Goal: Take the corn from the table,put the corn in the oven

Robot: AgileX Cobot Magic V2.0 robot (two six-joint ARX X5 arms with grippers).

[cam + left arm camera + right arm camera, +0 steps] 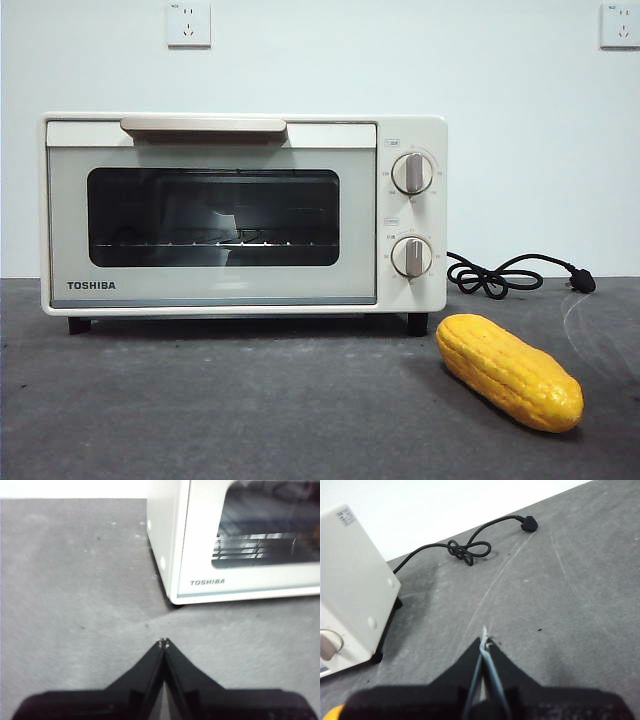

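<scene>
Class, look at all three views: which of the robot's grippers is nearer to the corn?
Right. The right gripper hangs beside the corn, whose yellow tip shows at its wrist view's corner. The left gripper is off by the oven's far end, with no corn in its view.

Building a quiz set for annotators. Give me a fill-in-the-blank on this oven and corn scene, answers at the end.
1. The oven door is ____.
2. The corn lies on the ____, outside the oven.
3. The brand name printed on the oven door is ____.
4. The left gripper and right gripper each have jaws that are ____, holding nothing.

Missing words: closed; table; TOSHIBA; shut
</scene>
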